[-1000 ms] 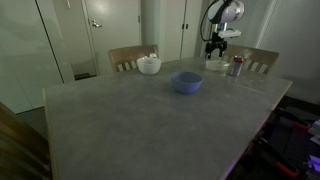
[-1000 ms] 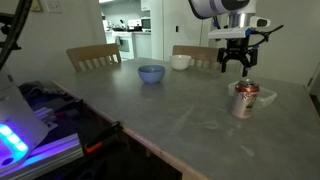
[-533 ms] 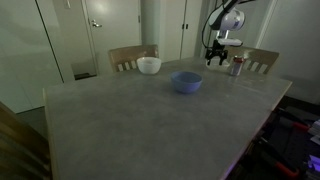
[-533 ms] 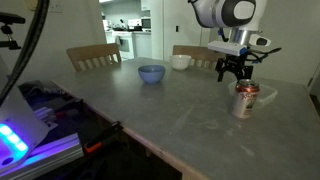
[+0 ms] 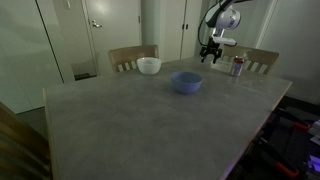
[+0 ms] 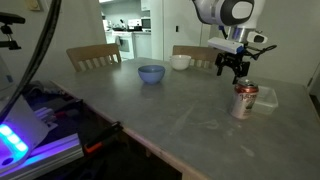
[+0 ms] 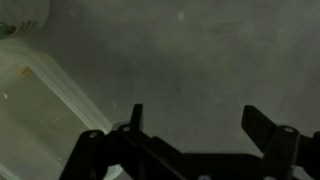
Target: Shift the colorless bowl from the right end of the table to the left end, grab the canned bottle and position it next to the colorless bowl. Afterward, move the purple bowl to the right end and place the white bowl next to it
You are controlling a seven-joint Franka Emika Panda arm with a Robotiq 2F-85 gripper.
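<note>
Grey table (image 6: 150, 125); one purple bowl (image 6: 151, 74), one white bowl (image 6: 180, 62), one can (image 6: 245, 101); pincer (image 6: 237, 76) wide open, empty

Wrist view: colorless bowl (image 7: 28, 112) cut off at left edge, canned bottle (image 7: 22, 14) cropped in top-left corner, blurry

Table (image 6: 150, 125) with purple bowl (image 6: 151, 74), white bowl (image 6: 181, 62), can (image 6: 245, 101), colorless bowl (image 6: 268, 96).

Two wooden chairs (image 5: 132, 57) are set behind the grey table (image 5: 150, 125), with a white door (image 5: 105, 30) and pale walls beyond. In an exterior view, a brightly lit room (image 6: 125, 22) is seen through a doorway, and blue-violet light (image 6: 14, 140) is cast low down.
</note>
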